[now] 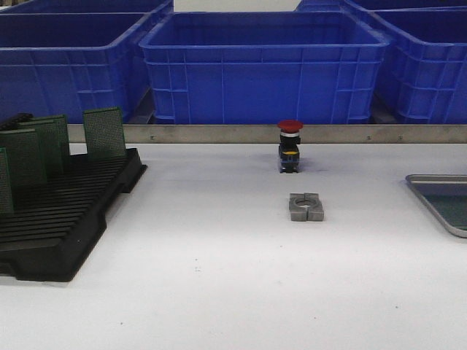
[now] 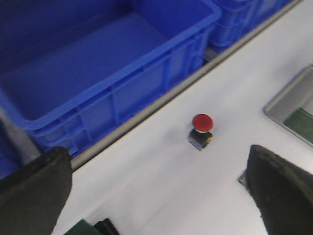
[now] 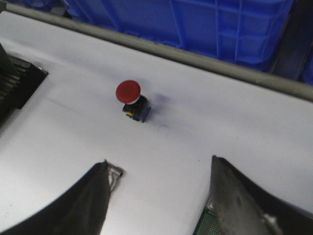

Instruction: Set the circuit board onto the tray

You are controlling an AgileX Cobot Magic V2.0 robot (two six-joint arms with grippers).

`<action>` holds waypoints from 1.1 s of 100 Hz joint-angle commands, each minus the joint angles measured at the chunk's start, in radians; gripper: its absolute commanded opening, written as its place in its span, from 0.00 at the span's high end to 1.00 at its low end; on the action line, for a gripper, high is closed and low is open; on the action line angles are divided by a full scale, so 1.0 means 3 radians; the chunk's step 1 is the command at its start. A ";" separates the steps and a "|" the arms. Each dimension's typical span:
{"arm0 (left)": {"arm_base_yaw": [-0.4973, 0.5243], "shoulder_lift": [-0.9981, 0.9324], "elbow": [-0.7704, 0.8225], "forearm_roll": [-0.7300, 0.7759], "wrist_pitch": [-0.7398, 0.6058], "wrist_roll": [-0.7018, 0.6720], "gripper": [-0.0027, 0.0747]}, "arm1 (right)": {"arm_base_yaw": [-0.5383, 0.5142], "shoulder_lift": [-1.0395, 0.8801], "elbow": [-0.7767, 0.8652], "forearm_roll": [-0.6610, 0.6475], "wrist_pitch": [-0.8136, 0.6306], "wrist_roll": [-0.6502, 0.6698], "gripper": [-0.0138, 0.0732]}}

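Observation:
The grey metal tray [image 1: 436, 197] lies at the table's right edge; a green circuit board [image 1: 454, 210] seems to lie on its floor. It also shows in the left wrist view [image 2: 286, 100] with the green board [image 2: 301, 120] in it. More green circuit boards [image 1: 103, 131] stand in the black slotted rack [image 1: 66, 211] at the left. Neither gripper shows in the front view. My left gripper [image 2: 156, 156] is open and empty above the table. My right gripper [image 3: 160, 164] is open and empty; a green board's corner [image 3: 210, 226] shows beside its finger [image 3: 244, 200].
A red push button [image 1: 290, 146] stands mid-table, also in both wrist views [image 2: 202, 129] [image 3: 131, 100]. A grey metal block [image 1: 306, 207] lies in front of it. Big blue crates [image 1: 263, 65] line the back behind a metal rail [image 1: 219, 133].

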 commanded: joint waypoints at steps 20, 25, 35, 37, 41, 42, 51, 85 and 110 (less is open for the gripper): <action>0.0025 -0.1363 0.1340 -0.0190 -0.1496 0.0052 0.11 | 0.0005 -0.1105 0.0659 0.0150 -0.0882 -0.0311 0.30; 0.0025 -0.1567 0.1617 -0.0208 -0.1650 0.0052 0.11 | 0.0005 -0.1287 0.0818 0.0150 -0.1010 -0.0311 0.30; 0.0025 -0.1996 0.2081 -0.0217 -0.1962 0.0052 0.11 | 0.0005 -0.1655 0.1158 0.0150 -0.1284 -0.0311 0.30; 0.0025 -0.2051 0.2175 -0.0217 -0.1998 0.0052 0.11 | 0.0005 -0.1736 0.1234 0.0150 -0.1321 -0.0314 0.30; 0.0025 -0.2213 0.2329 -0.0244 -0.2094 0.0052 0.11 | 0.0005 -0.1902 0.1382 0.0150 -0.1434 -0.0328 0.30; 0.0025 -0.2267 0.2389 -0.0250 -0.2125 0.0052 0.11 | 0.0005 -0.1929 0.1407 0.0150 -0.1471 -0.0334 0.30; 0.0025 -0.2557 0.2744 -0.0306 -0.2272 0.0052 0.11 | 0.0005 -0.2269 0.1723 0.0150 -0.1679 -0.0344 0.30; 0.0025 -0.3346 0.3393 -0.0311 -0.2331 0.0052 0.11 | 0.0005 -0.3440 0.2624 0.0205 -0.2043 -0.0341 0.30; 0.0025 -0.3397 0.3432 -0.0311 -0.2331 0.0052 0.11 | 0.0005 -0.3710 0.2934 0.0205 -0.2224 -0.0338 0.30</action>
